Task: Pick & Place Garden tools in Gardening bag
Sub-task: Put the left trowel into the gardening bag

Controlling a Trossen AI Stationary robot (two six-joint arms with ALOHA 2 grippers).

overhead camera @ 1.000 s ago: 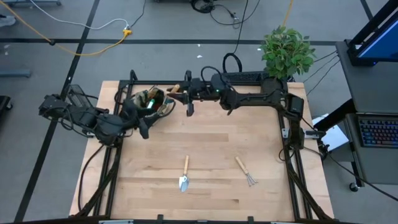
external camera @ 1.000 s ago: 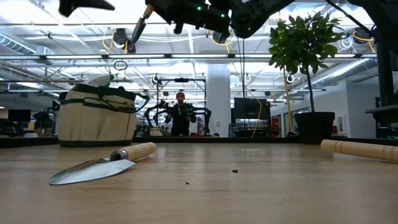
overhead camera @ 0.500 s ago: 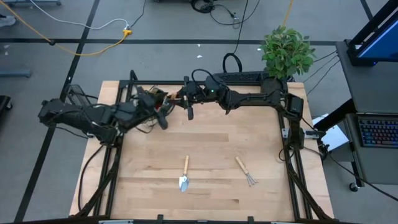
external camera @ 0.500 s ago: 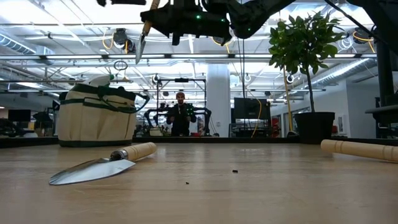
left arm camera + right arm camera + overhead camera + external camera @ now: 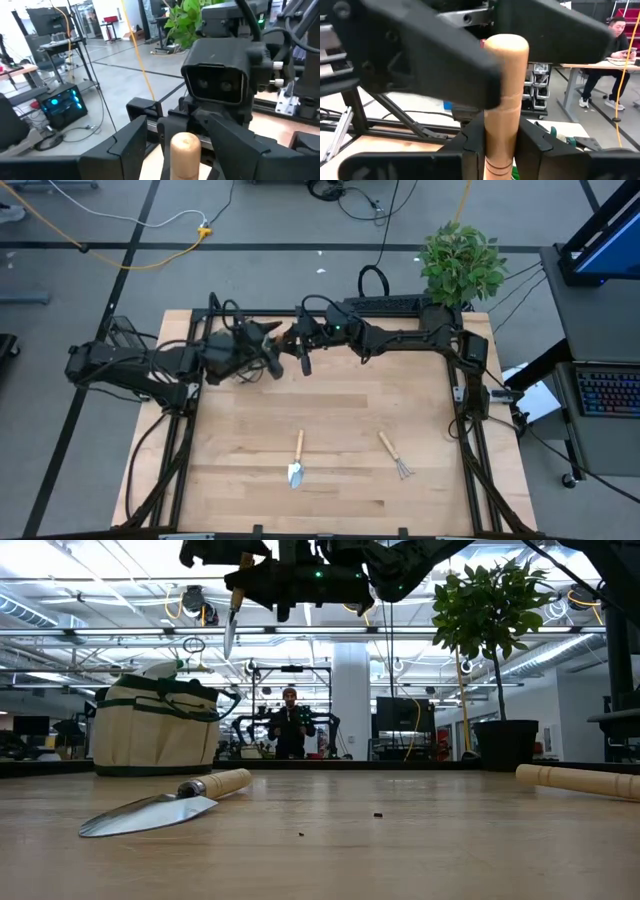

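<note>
My right gripper (image 5: 298, 340) is high over the table's far left, shut on a wooden-handled silver tool (image 5: 232, 625). My left gripper (image 5: 270, 345) is open. Its fingers stand on either side of the handle's free end (image 5: 185, 147), facing the right gripper, and a gap shows on both sides. The tan gardening bag with green trim (image 5: 155, 725) stands on the table below; in the high view my left arm covers most of it. A trowel (image 5: 297, 460) and a fork rake (image 5: 395, 455) lie flat on the near part of the table. My right gripper pinches the tool's wooden handle (image 5: 502, 125) between its two fingers, which lie across it. The handle's rounded free end sticks out past the fingers. The fingers come about level from the table's right. The tool is lifted clear, and its silver blade (image 5: 231, 635) hangs down.
A leafy potted plant (image 5: 460, 260) stands off the table's far right corner. The bare wooden table (image 5: 340, 405) lies between the arms and the two tools. A person (image 5: 290, 725) is in the room beyond the table.
My left gripper has risen from beside the bag and gone toward the table's right, up to the tool's handle end, and now covers the bag from above. My right gripper has come down slightly. The tool has tipped from slanted to nearly upright, blade down.
</note>
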